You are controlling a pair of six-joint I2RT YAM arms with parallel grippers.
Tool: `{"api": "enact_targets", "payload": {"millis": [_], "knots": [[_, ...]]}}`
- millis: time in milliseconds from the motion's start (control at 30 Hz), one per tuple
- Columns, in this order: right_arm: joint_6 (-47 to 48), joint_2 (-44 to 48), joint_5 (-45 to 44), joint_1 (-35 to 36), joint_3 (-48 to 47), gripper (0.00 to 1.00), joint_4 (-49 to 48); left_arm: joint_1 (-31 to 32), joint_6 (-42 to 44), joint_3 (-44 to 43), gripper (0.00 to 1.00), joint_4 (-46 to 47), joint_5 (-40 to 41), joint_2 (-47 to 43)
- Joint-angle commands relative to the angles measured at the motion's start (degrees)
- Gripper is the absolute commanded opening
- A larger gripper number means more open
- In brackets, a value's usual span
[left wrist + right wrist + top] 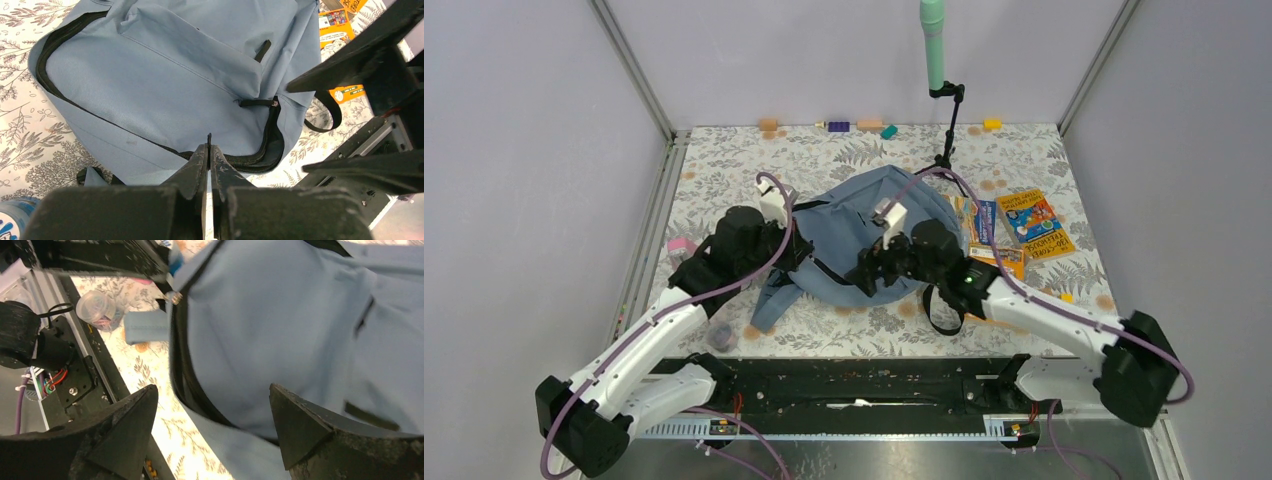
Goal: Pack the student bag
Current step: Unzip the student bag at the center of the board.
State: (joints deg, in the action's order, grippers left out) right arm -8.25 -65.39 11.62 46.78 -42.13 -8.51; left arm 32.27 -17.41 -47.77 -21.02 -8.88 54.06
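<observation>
The student bag (879, 215) is a grey-blue backpack lying flat mid-table, with its black main zipper (272, 145) partly open along the near edge. My left gripper (209, 149) is shut on the black zipper at the bag's near left edge; in the top view the left gripper (800, 252) sits at the bag's left side. My right gripper (212, 392) is open and hovers over the bag's near edge and open zipper (180, 375), holding nothing. In the top view the right gripper (871, 272) is at the bag's front.
Colourful books (1016, 228) lie right of the bag. A small clear plastic tub (722, 335) sits near the front left, also in the right wrist view (100, 307). A pink item (681, 245) lies far left. Small blocks (854, 126) line the back wall beside a black stand (948, 125).
</observation>
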Motion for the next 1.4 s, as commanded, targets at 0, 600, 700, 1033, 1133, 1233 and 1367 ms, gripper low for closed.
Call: {"api": "enact_targets", "payload": {"millis": [0,600,700,1033,1133,1233,1367], "knots": [[3.6,-7.8,-1.4,4.8,-7.7,0.89,-8.5,-0.4,3.2,-0.5,0.0,3.1,-1.9,-2.7],[5.3,-22.3,-13.6,11.2,-10.8,0.69,-13.9,-1.9,7.5,0.0,0.0,1.9,-1.5,-4.5],[4.8,-22.7,-11.8,11.3,-11.5,0.46,-13.1,-1.9,7.3,0.0,0.0,1.9,-1.6,-4.2],[4.1,-18.7,-10.7,11.4,-8.4,0.0,-13.5,-2.4,7.4,0.3,0.0,2.4,-0.4,-5.1],[4.6,-15.8,-10.5,11.4,-6.6,0.0,-14.1,-2.8,7.1,0.3,0.0,2.4,0.6,-5.4],[4.8,-12.7,-9.1,11.4,-6.0,0.0,-13.1,-4.0,5.9,0.2,0.0,3.6,-1.1,-5.9],[4.9,-8.2,-6.8,11.4,-4.9,0.0,-11.7,-5.7,4.1,-0.4,0.0,5.2,-2.3,-6.4]]}}
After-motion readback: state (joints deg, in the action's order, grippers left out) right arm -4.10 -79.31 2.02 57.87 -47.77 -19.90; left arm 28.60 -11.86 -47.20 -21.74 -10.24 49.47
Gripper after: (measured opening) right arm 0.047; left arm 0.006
